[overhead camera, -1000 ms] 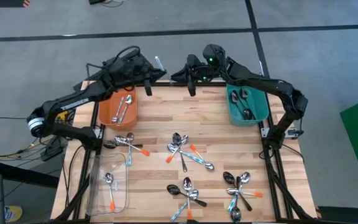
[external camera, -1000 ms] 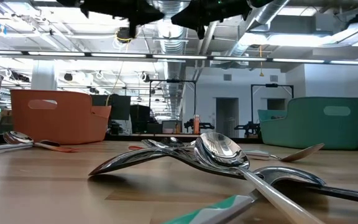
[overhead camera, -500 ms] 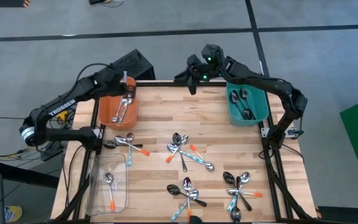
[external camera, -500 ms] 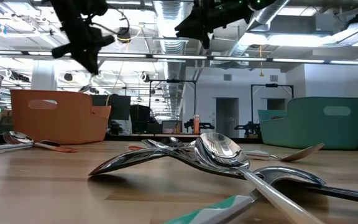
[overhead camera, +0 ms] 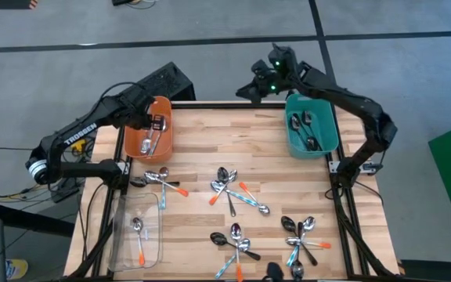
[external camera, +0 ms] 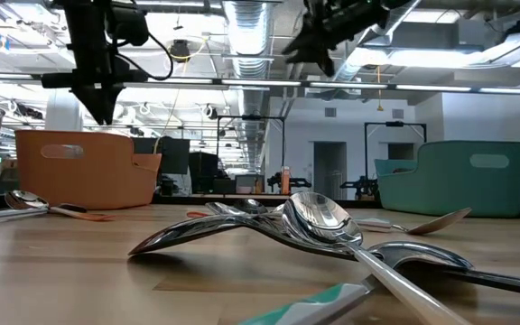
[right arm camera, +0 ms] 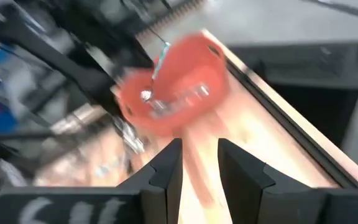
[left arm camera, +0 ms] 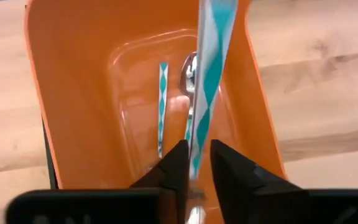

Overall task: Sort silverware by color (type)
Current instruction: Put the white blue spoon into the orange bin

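Left gripper [left arm camera: 194, 171]: poised over the orange bin [overhead camera: 149, 135] at the table's far left corner; its fingers are clamped on a light-blue-handled spoon [left arm camera: 209, 74], which hangs bowl-down into the bin's mouth.
Orange bin contents: at least one more spoon with a blue-patterned handle lies on the bin floor (seen past the held one in the left wrist view); the high view shows silvery pieces inside too.
Right gripper [overhead camera: 258, 88]: raised off the table's far edge, beside the teal bin [overhead camera: 312, 133]; its fingers stand apart with nothing between them.
Teal bin contents: a few dark spoons.
Clear tray [overhead camera: 135, 232]: near the front left; it holds one orange-handled spoon [overhead camera: 139, 239].
Unsorted silverware: mixed clusters lie on the wooden table [overhead camera: 272, 176]; one near the left [overhead camera: 163, 180], one in the middle [overhead camera: 233, 192], two toward the front [overhead camera: 237, 244] [overhead camera: 300, 235].
Step in hand: delivery of one blue-handled spoon to the orange bin, by my judgement.
Next move: likely parting the fingers so the spoon drops inside the walls; then either arm needs a fresh pick from the clusters, where overlapping handles may make singling one out awkward.
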Controlling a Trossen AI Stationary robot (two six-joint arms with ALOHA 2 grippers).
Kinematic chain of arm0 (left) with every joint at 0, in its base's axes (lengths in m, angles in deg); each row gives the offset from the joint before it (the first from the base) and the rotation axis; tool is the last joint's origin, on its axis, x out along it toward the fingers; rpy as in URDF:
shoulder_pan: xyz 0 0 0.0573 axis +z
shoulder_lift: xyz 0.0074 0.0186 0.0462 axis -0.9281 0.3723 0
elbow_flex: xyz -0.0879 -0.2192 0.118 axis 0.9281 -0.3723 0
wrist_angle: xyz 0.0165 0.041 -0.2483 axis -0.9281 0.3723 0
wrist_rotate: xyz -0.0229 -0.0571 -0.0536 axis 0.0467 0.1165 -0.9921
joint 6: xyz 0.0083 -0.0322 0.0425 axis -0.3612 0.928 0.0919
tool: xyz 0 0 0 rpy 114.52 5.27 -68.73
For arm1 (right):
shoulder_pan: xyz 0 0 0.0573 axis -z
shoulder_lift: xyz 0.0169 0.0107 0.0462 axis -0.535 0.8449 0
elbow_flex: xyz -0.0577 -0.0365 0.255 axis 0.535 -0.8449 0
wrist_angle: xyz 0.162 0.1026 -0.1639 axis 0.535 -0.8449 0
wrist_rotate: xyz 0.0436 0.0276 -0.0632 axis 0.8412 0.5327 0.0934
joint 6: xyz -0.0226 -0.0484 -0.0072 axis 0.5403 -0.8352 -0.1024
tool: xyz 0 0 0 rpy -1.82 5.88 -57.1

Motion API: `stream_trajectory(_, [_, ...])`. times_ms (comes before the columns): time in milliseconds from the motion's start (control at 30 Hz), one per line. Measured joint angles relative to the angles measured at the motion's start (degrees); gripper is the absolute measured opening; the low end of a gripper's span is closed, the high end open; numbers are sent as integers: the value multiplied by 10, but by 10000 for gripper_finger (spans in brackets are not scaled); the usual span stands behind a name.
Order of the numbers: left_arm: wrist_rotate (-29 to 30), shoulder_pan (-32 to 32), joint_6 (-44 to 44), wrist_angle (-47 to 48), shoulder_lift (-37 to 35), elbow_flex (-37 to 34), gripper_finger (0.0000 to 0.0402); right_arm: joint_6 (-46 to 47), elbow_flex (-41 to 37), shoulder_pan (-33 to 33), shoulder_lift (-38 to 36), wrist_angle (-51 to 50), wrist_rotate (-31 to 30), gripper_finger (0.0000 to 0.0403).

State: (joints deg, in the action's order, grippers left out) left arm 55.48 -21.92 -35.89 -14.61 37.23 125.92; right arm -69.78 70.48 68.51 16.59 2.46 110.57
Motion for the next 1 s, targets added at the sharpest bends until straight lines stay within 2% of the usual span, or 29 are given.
stream_trajectory(100, [7,2,5,5,0,0,94,-29,0,0,-2,-58,-7,118])
stream_trajectory(267, [-13,3,38,5,0,0,139,-74,0,-7,-2,-100,20,116])
stream_trajectory(433, [-57,-18,62,-13,-10,11,151,-87,0,-18,-2,-118,22,116])
stream_trajectory(600, [-33,-80,50,-93,-39,32,135,-71,0,-25,-13,-195,3,116])
stream_trajectory(733, [-32,-135,17,-177,-66,28,123,-68,-13,-52,-39,-302,-100,116])
stream_trajectory(800, [-53,-169,-1,-229,-72,17,120,-44,-44,-73,-61,-334,-142,116])
stream_trajectory(900, [-90,-228,-19,-310,-78,0,118,26,-109,-106,-120,-352,-117,116])
stream_trajectory(1000, [-95,-300,-17,-357,-77,-15,118,115,-176,-148,-192,-351,-99,116])
